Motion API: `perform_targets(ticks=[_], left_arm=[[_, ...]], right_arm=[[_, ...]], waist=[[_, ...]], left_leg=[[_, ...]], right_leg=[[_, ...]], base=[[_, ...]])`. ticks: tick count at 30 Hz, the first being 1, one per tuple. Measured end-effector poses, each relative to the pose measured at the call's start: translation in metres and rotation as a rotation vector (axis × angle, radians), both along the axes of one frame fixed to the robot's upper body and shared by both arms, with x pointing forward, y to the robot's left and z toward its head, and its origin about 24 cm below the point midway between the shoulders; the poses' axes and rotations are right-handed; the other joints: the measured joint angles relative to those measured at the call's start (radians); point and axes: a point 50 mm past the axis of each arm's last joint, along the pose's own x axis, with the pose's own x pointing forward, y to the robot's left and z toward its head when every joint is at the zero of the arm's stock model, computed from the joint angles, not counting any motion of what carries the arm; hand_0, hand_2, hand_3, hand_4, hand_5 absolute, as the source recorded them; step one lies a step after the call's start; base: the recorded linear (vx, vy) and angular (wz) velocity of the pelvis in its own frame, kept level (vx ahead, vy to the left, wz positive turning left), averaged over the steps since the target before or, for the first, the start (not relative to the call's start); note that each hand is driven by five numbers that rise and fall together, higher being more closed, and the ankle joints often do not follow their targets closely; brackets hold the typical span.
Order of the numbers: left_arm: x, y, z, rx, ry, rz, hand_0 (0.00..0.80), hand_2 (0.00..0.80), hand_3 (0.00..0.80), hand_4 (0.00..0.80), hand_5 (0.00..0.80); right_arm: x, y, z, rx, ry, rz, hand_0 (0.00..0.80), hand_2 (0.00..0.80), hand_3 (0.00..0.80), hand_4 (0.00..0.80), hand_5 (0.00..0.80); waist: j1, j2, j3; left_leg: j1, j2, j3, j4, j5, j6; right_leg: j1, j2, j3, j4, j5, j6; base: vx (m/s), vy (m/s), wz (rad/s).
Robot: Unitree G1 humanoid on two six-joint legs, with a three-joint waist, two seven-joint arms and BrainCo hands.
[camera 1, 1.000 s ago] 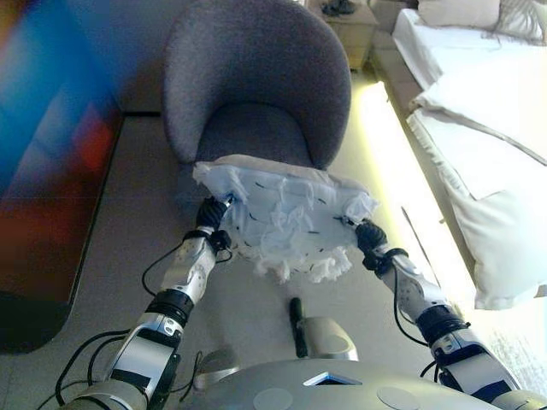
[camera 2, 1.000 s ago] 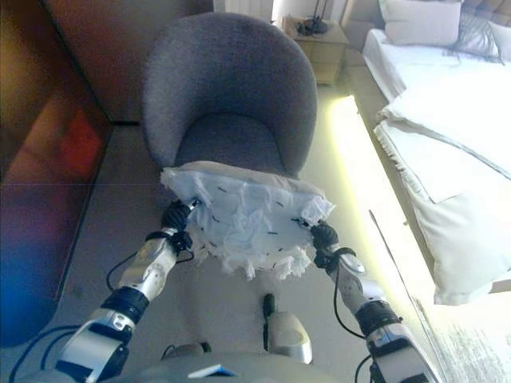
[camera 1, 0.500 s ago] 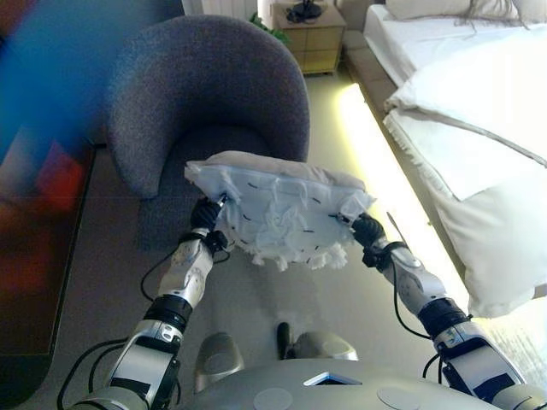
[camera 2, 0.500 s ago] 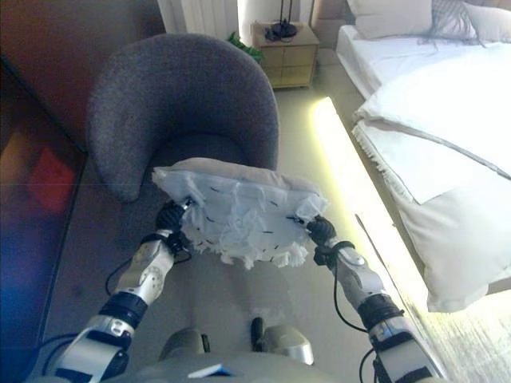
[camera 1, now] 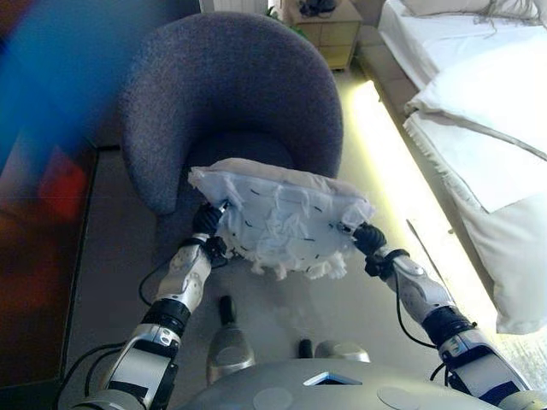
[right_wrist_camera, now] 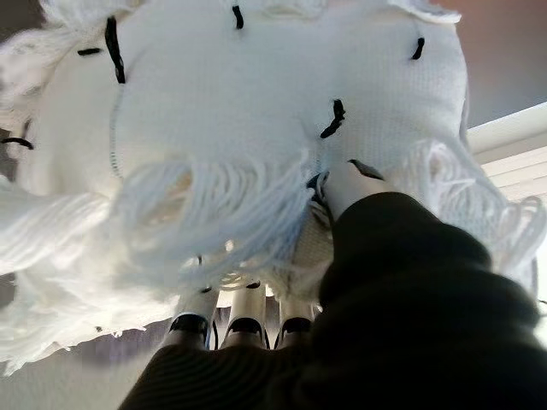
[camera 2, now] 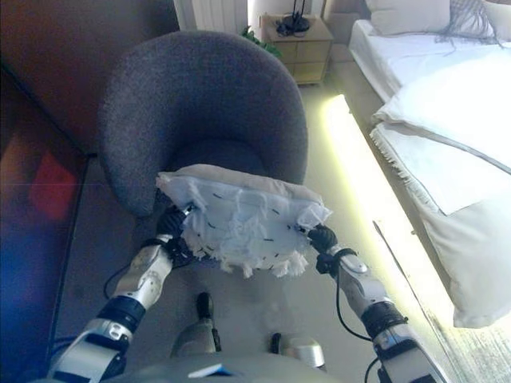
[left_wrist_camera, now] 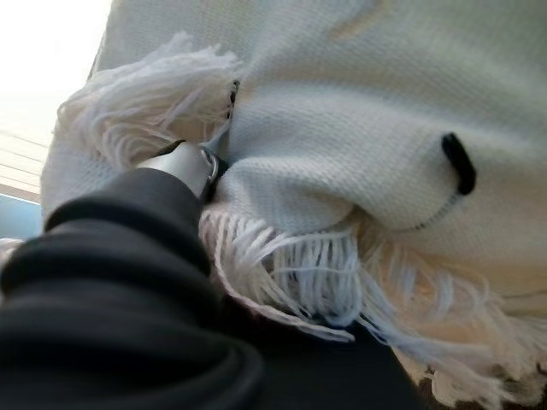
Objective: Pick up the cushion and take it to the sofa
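Carrying is the step in hand: you have the cushion (camera 1: 282, 218) lifted clear of any surface, held between both hands in front of the grey armchair (camera 1: 226, 94), its fringed face tipped toward you and its far edge hanging over the near lip of the seat without resting on it.

Left hand (camera 1: 208, 229): clamped on the cushion's left edge. In the left wrist view the thumb (left_wrist_camera: 184, 166) presses into the knit and fringe; the other fingers are hidden behind the fabric, so the hold is judged a pinch, not fully seen.

Right hand (camera 1: 366, 239): gripping the cushion's right edge. The right wrist view shows the thumb (right_wrist_camera: 355, 184) dug into the front face and the fingers (right_wrist_camera: 248, 320) curled in under the fringe, so this pinch is confirmed.

Surroundings: a bed with white bedding (camera 1: 479, 111) runs along the right side, a lit strip (camera 1: 397, 179) on the floor beside it, and a small wooden bedside table (camera 2: 299, 40) stands at the far end past the chair. If the grey armchair is the seat meant by the task, it is directly ahead.

Next move, as a judgement: you need to carry the cushion a little farther forward and lower it onto the seat, keeping both pinches even so it does not tilt or slip, and loosen the fingers only once it is supported
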Motion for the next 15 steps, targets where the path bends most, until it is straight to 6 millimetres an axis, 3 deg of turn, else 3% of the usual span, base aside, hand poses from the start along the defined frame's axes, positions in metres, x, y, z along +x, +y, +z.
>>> perform_targets(ticks=[2, 5, 7, 9, 12, 13, 15], left_arm=[[0.0, 0.002, 0.001, 0.003, -0.002, 0.006, 0.8, 0.8, 0.8, 0.8, 0.8], [0.001, 0.007, 0.003, 0.013, -0.016, 0.015, 0.8, 0.8, 0.8, 0.8, 0.8], [0.002, 0.008, 0.005, 0.017, -0.027, 0.017, 0.8, 0.8, 0.8, 0.8, 0.8], [0.004, 0.01, 0.007, 0.026, -0.03, 0.016, 0.8, 0.8, 0.8, 0.8, 0.8], [0.005, 0.01, 0.008, 0.026, -0.035, 0.015, 0.8, 0.8, 0.8, 0.8, 0.8], [0.006, 0.012, 0.01, 0.032, -0.041, 0.015, 0.8, 0.8, 0.8, 0.8, 0.8], [0.009, 0.014, 0.014, 0.043, -0.054, 0.013, 0.8, 0.8, 0.8, 0.8, 0.8]], right_arm=[[0.002, 0.003, 0.004, 0.01, -0.021, 0.006, 0.8, 0.8, 0.8, 0.8, 0.8], [0.003, 0.009, 0.005, 0.024, -0.026, 0.002, 0.8, 0.8, 0.8, 0.8, 0.8], [0.004, 0.012, 0.006, 0.027, -0.034, -0.014, 0.8, 0.8, 0.8, 0.8, 0.8], [0.006, 0.014, 0.007, 0.03, -0.046, -0.03, 0.8, 0.8, 0.8, 0.8, 0.8], [0.005, 0.016, 0.006, 0.03, -0.044, -0.051, 0.8, 0.8, 0.8, 0.8, 0.8], [0.004, 0.019, 0.005, 0.037, -0.041, -0.055, 0.8, 0.8, 0.8, 0.8, 0.8], [0.004, 0.024, 0.005, 0.044, -0.043, -0.049, 0.8, 0.8, 0.8, 0.8, 0.8]], waist=[[0.004, -0.005, 0.003], [0.032, -0.01, 0.006], [0.055, 0.007, 0.019], [0.053, 0.007, 0.022], [0.048, 0.023, 0.029], [0.049, 0.024, 0.029], [0.047, 0.024, 0.029]], left_leg=[[0.009, -0.036, 0.004, 0.025, -0.034, 0.021], [0.02, -0.054, 0.001, 0.066, -0.09, 0.034], [0.034, -0.053, 0.016, 0.086, -0.12, 0.042], [0.034, -0.077, 0.023, 0.112, -0.147, 0.066], [0.073, -0.099, 0.024, 0.106, -0.166, 0.091], [0.086, -0.099, 0.02, 0.091, -0.164, 0.096], [0.095, -0.099, -0.004, 0.07, -0.158, 0.105]], right_leg=[[0.001, -0.042, -0.006, 0.03, -0.006, 0.015], [-0.022, -0.071, -0.034, 0.13, -0.02, 0.04], [-0.096, -0.083, -0.038, 0.304, -0.024, 0.043], [-0.197, -0.124, -0.041, 0.531, -0.02, 0.035], [-0.299, -0.156, -0.034, 0.727, 0.108, 0.016], [-0.319, -0.157, -0.033, 0.749, 0.103, 0.022], [-0.345, -0.133, -0.033, 0.67, 0.044, 0.022]], base=[[0.286, 0.206, -0.01], [0.276, 0.285, -0.1], [0.25, 0.282, -0.16], [0.247, 0.269, 0.03], [0.242, 0.099, 0.04], [0.171, -0.023, 0.0], [0.16, -0.07, 0.13]])
